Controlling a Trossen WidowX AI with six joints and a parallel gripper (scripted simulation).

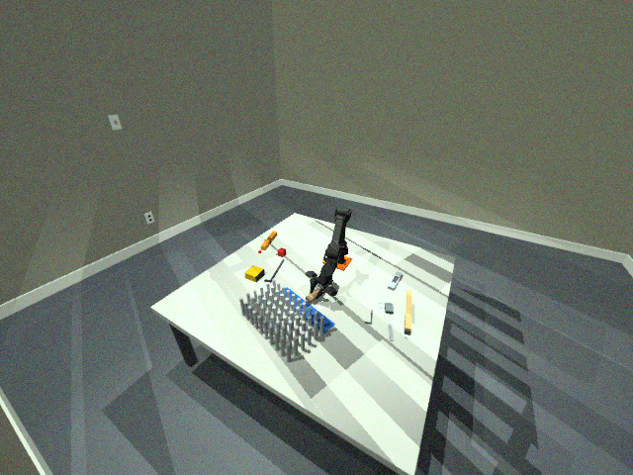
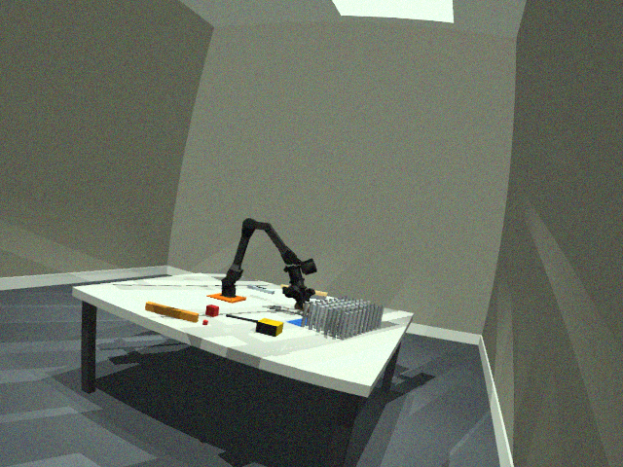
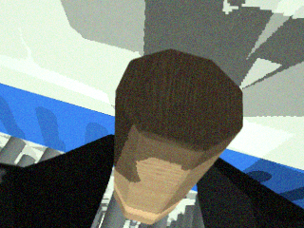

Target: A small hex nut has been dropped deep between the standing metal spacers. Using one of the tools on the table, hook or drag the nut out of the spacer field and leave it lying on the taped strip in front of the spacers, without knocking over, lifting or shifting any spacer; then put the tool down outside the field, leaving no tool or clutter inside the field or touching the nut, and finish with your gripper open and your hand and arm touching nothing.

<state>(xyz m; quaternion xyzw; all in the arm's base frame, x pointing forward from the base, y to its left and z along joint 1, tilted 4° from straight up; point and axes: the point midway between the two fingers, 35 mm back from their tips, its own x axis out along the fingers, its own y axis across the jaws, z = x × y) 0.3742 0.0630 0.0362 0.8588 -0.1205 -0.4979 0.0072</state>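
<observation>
My gripper [image 1: 313, 296] [image 2: 301, 302] [image 3: 158, 151] is shut on a tool with a thick wooden handle [image 1: 311, 296] [image 3: 178, 119], held low and tilted toward the spacers. It hovers over the near edge of the blue taped strip [image 1: 327, 323] [image 2: 297, 322] [image 3: 47, 119]. The field of standing grey metal spacers [image 1: 281, 319] [image 2: 345, 316] [image 3: 19, 152] lies just beyond the strip, all upright as far as I can see. The handle fills the wrist view and hides the tool's working end. The hex nut is not visible in any view.
On the table lie a yellow block [image 1: 253, 273] [image 2: 270, 326], a thin black rod [image 1: 276, 269] [image 2: 241, 317], a red cube [image 1: 281, 251] [image 2: 211, 309] and an orange bar [image 1: 268, 239] [image 2: 170, 311]. To the right lie a small L-shaped key [image 1: 369, 317], grey tools [image 1: 395, 280] and a wooden bar [image 1: 407, 312].
</observation>
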